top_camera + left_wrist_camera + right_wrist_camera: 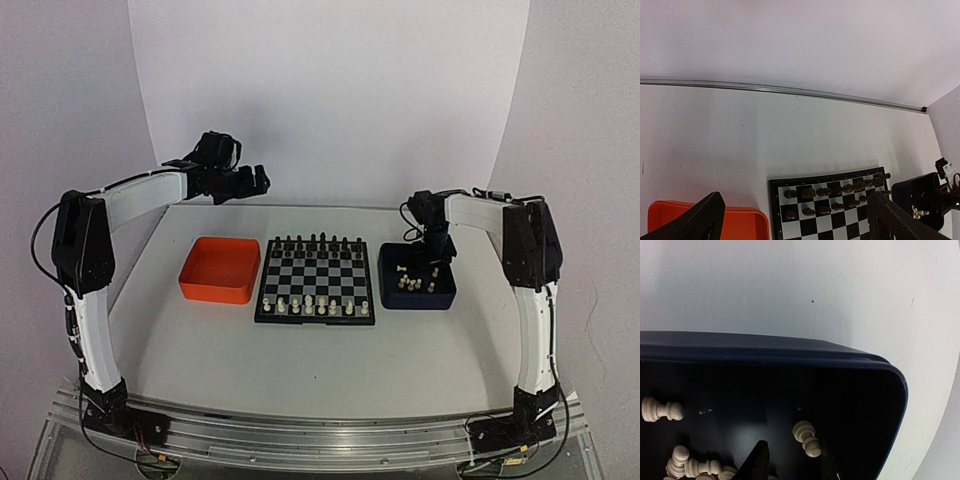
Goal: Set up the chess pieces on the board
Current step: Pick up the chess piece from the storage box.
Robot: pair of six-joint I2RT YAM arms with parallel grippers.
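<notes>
While the near ranks of the board (316, 275) hold only some of the chess pieces (308, 303), the rest lie loose in the dark blue tray (445, 298) to its right, so watch this pick. Your right hand (792, 455) is down inside the tray with its jaws partly apart. One toppled piece (807, 438) sits between the tips, closer to one finger than the other, and I see no grip on it. It lies on its side near the tray's corner wall.

Risks:
- The jaws catch it off-centre and it squirts out.
- A finger scrapes the wall and shoves the tray.
- A skewed grip probably means a tilted drop that topples standing neighbours.

Farther back the black pieces (315, 243) stand in their ranks, so don't overshoot. Your left hand (250, 183) hangs wide open and empty over the far surface, well clear.
</notes>
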